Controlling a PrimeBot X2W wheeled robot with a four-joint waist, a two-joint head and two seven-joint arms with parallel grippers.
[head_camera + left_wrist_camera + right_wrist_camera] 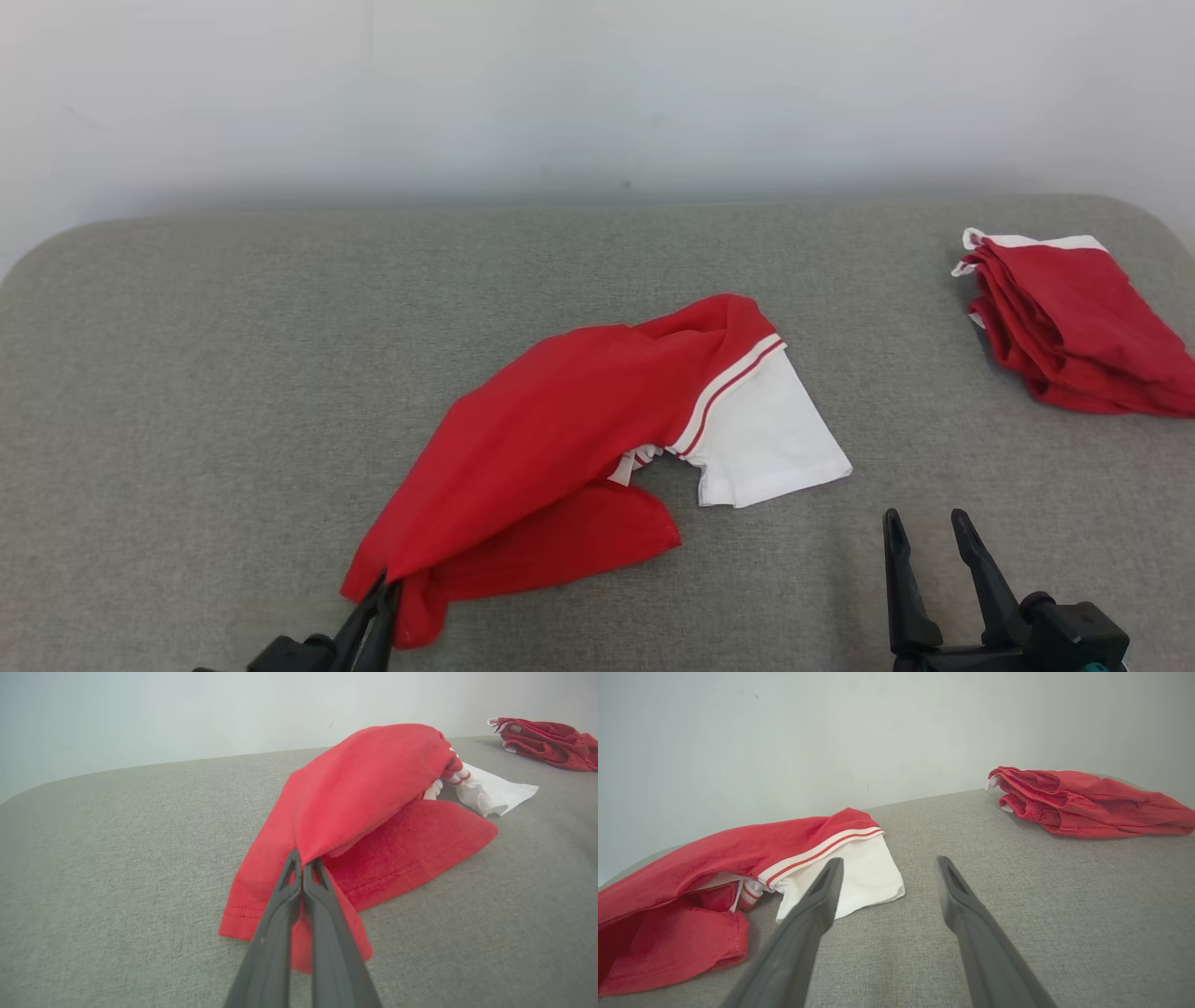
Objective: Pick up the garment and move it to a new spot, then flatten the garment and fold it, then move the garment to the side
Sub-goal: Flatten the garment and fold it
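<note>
A red garment point(560, 429) with a white sleeve trimmed in red stripes lies crumpled in the middle of the grey padded table point(187, 373). My left gripper point(381, 590) is shut on the garment's near red corner and lifts that edge a little. In the left wrist view the garment point(364, 793) rises from the pinched fingertips of the left gripper point(302, 862). At the lower right my right gripper point(924, 525) stands open above bare table, just right of the white sleeve. The right wrist view shows the garment point(738, 854) to the left of the right gripper point(887, 863), apart from it.
A pile of folded red garments point(1074, 327) with white trim sits at the table's far right edge, seen also as a red pile point(1083, 802) in the right wrist view. A pale wall point(597, 93) stands behind the table. Bare grey surface lies at the left and front.
</note>
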